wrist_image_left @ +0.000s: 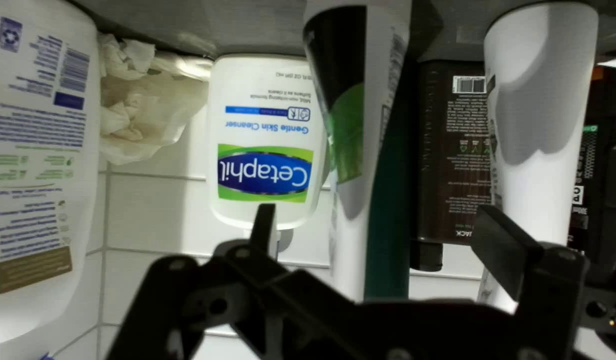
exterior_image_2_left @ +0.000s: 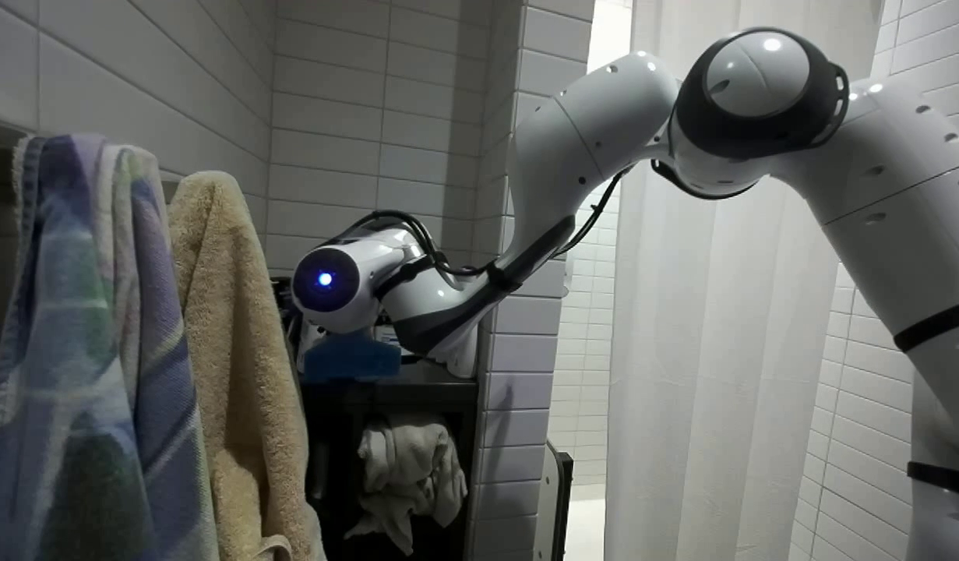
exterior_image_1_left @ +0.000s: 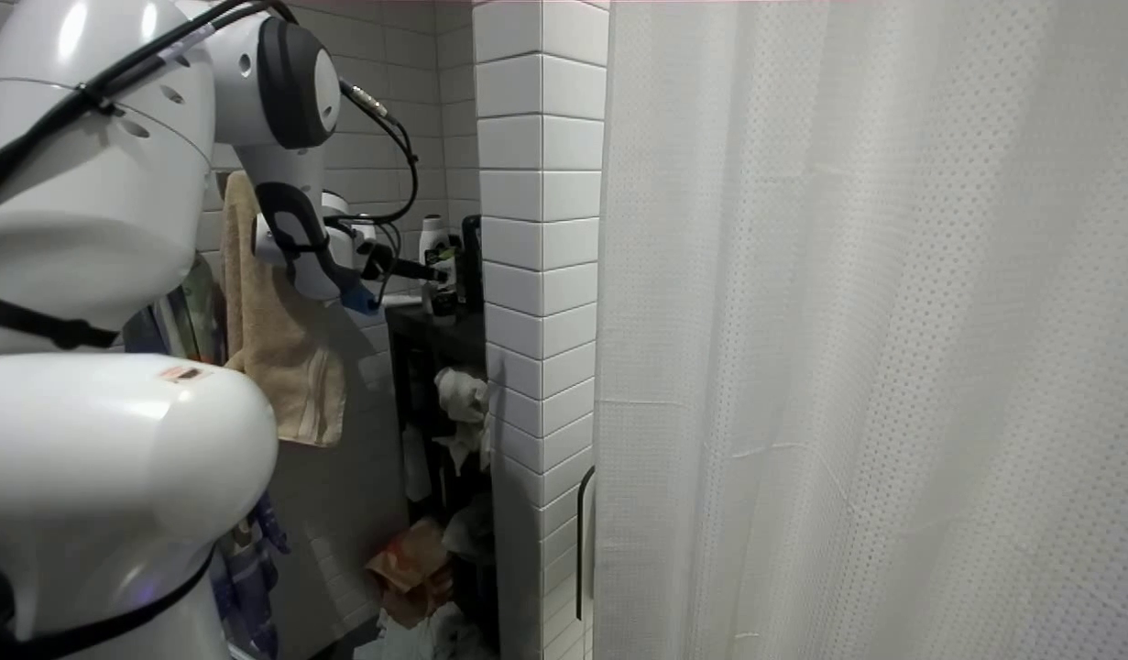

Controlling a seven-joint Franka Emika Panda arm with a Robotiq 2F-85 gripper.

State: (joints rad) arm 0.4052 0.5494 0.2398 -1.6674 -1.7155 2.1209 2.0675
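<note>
The wrist view stands upside down, with the dark shelf top (wrist_image_left: 257,25) along its upper edge. My gripper (wrist_image_left: 375,209) is open, its two fingers far apart and nothing gripped. Between them, deeper in the scene, appear a white tube with black and green print (wrist_image_left: 350,130), a dark green item (wrist_image_left: 388,250) and a brown bottle (wrist_image_left: 450,165). One finger overlaps the lower edge of the Cetaphil bottle (wrist_image_left: 262,100); the opposite finger overlaps a plain white container (wrist_image_left: 538,130). Contact cannot be judged. In an exterior view the fingers (exterior_image_1_left: 417,269) reach toward white bottles (exterior_image_1_left: 432,236).
A large white bottle (wrist_image_left: 37,150) and a crumpled wrapper (wrist_image_left: 142,115) share the shelf. Beside the arm hang a tan towel (exterior_image_2_left: 234,351) and a multicoloured one (exterior_image_2_left: 82,351). A tiled wall corner (exterior_image_1_left: 541,229) and a shower curtain (exterior_image_1_left: 848,367) border the shelf's other side.
</note>
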